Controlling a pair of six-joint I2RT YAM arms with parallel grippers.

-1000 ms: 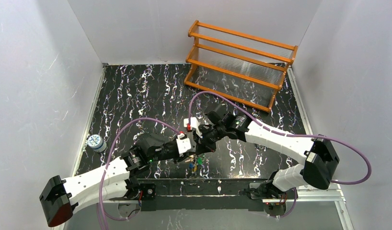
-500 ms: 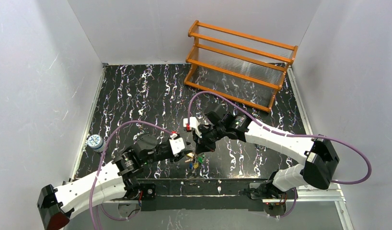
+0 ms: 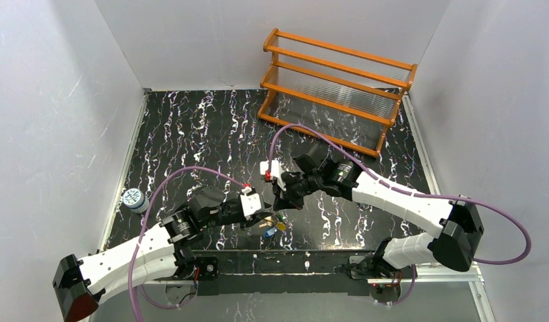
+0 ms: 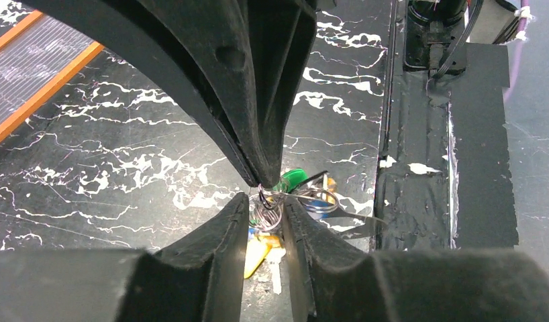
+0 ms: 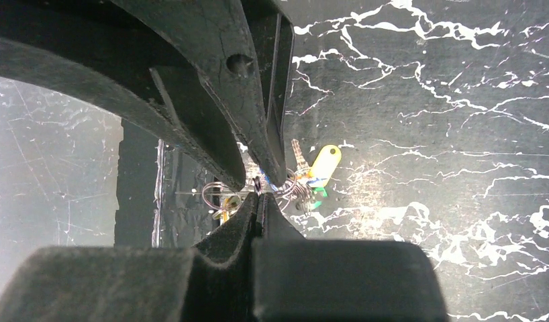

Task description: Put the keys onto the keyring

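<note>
Locating the keys point(image 5: 325, 161) bunched in the air above the near part of the table point(image 3: 191, 134), just beyond the black front strip point(image 4: 480, 168), between the two claws. Seeing yellow, green and blue heads fanned out round the keyring point(image 4: 268, 213).

Rating the bunch as light, hard and rigid, not fragile, but slick and prone to swinging and tangling once lifted. Rating the keyring as thin springy wire, likely slipping or twisting under flat pads. Recommending a hold on bare wire away from the key heads, with one claw steadying and the other feeding. For a single key, taking the plastic head.

Recording the right gripper point(image 5: 258, 196) reaching in from the far right, pitched steeply down, with fingers pressed together at the tips and apparently pinching a strand of the keyring. Recording the left gripper point(image 4: 265, 201) reaching in from the near left, low and nearly level, with fingers narrowly apart either side of the wire loops. Being unable to tell whether clamping or merely straddling. Noting the tips of both claws almost touching over the bunch.
</note>
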